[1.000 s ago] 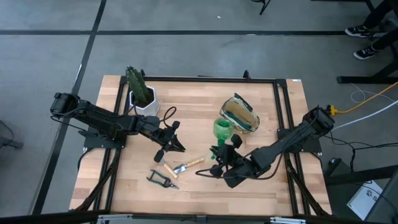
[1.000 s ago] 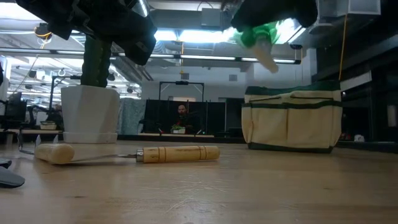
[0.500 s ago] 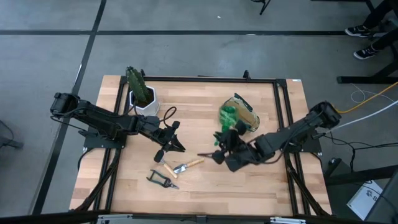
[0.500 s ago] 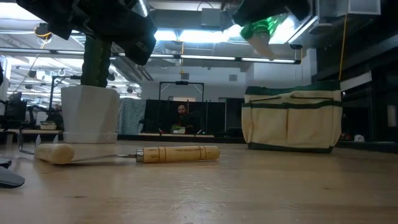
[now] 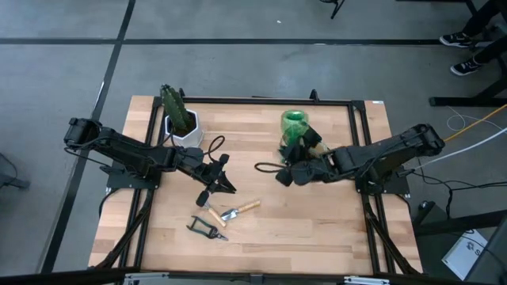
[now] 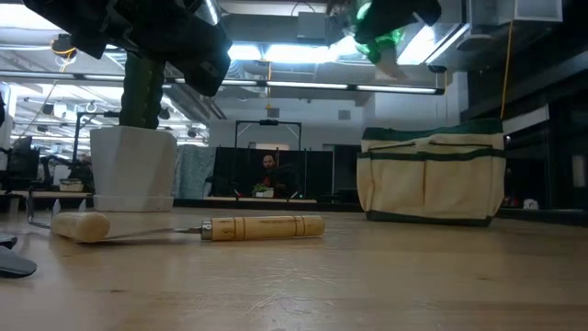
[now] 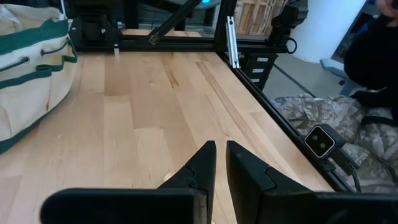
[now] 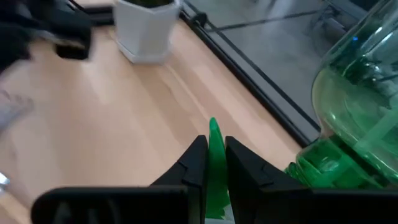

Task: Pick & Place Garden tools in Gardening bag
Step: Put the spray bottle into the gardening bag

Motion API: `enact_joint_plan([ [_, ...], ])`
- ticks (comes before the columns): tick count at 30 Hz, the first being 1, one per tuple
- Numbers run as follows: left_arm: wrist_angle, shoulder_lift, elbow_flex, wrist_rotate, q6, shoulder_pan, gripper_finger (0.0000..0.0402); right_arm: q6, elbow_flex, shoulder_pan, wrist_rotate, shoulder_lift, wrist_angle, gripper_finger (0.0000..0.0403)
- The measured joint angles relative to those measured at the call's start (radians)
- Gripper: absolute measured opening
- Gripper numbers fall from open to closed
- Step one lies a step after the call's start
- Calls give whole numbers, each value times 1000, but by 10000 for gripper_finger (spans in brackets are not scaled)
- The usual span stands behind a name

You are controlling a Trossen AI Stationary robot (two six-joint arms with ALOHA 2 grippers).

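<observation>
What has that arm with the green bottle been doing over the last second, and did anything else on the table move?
The right tool, shut on the green spray bottle, carried it from beside the tools toward the table's far side, over the gardening bag. The left tool, trowel, pruning shears and potted cactus stayed put.

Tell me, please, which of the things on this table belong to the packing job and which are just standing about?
Belonging to the job:
- green spray bottle, held up by the right gripper
- gardening bag
- wooden-handled trowel
- second wooden-handled tool
- black-handled pruning shears

Just standing about:
- cactus-like plant in its white pot
- left gripper, waiting empty above the tools
</observation>
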Motion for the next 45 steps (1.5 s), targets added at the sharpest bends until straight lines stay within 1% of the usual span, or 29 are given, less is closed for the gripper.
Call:
enact_joint_plan([
  [10, 0, 0, 0, 0, 0, 0, 31, -14, 0, -53, -34, -100, -274, 41],
  [15, 0, 0, 0, 0, 0, 0, 31, 4, 0, -73, -26, -112, -368, 41],
  [22, 0, 0, 0, 0, 0, 0, 31, -86, 0, -105, -27, -112, -398, 41],
  [25, 0, 0, 0, 0, 0, 0, 31, -132, 0, -122, -49, -126, -399, 41],
  [31, 0, 0, 0, 0, 0, 0, 31, -145, 0, -156, -61, -162, -398, 41],
  [37, 0, 0, 0, 0, 0, 0, 31, -125, 0, -192, -105, -168, -382, 41],
  [41, 0, 0, 0, 0, 0, 0, 31, -66, 0, -207, -110, -168, -379, 41],
  [45, 0, 0, 0, 0, 0, 0, 31, -5, 0, -214, -150, -168, -384, 41],
])
